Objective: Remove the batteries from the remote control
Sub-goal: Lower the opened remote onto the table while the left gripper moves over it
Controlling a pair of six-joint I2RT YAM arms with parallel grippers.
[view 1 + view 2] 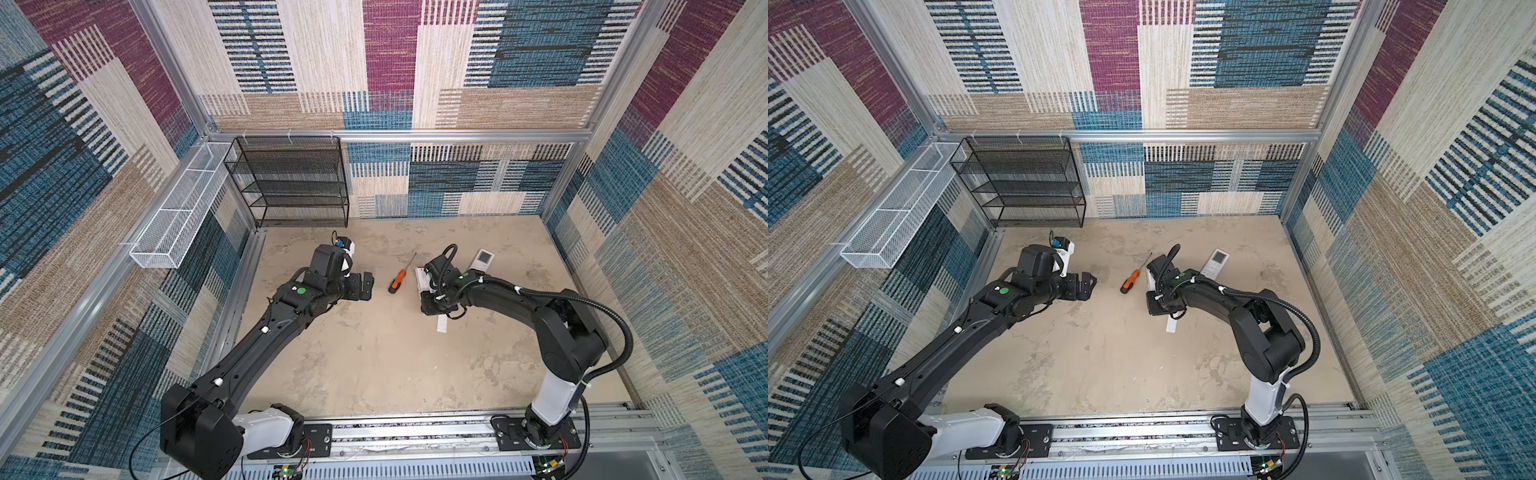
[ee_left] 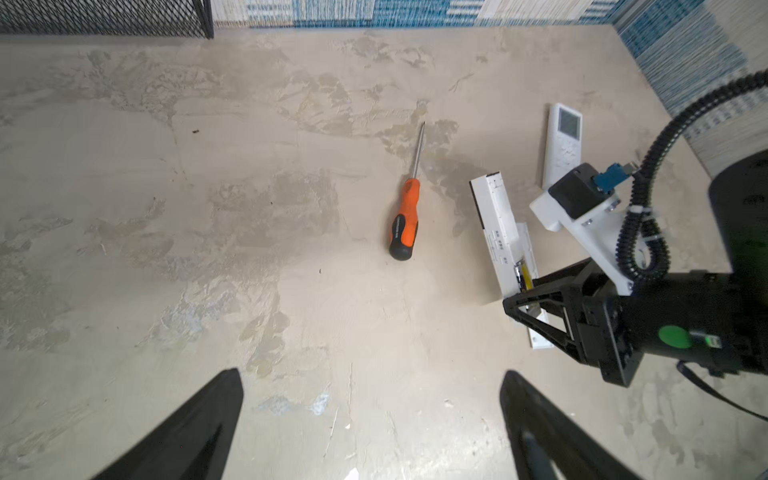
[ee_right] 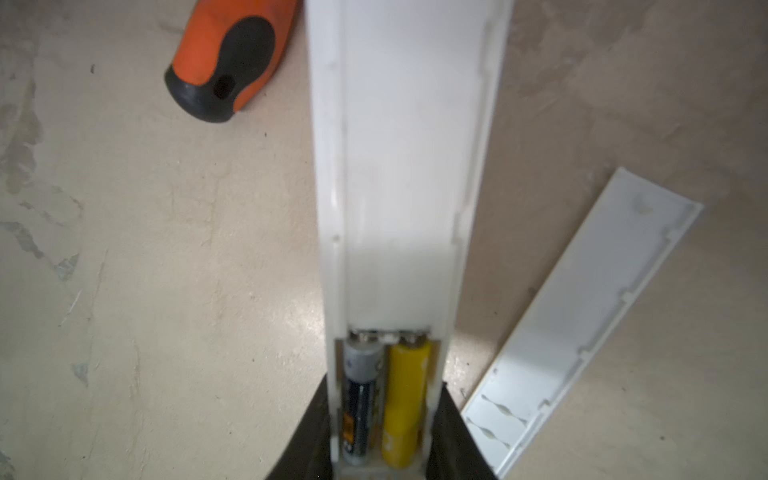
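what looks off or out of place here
The remote in the right claw has its back cover off, lying loose on the table beside it. Its two batteries are mismatched, one dark, one yellow, both still seated. Nothing looks spilled or broken.

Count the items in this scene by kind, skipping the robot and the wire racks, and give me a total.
Batteries: 2, dark battery and yellow battery
Remotes: 2, opened remote and screen remote
Battery cover: 1
Screwdriver: 1
Total: 6
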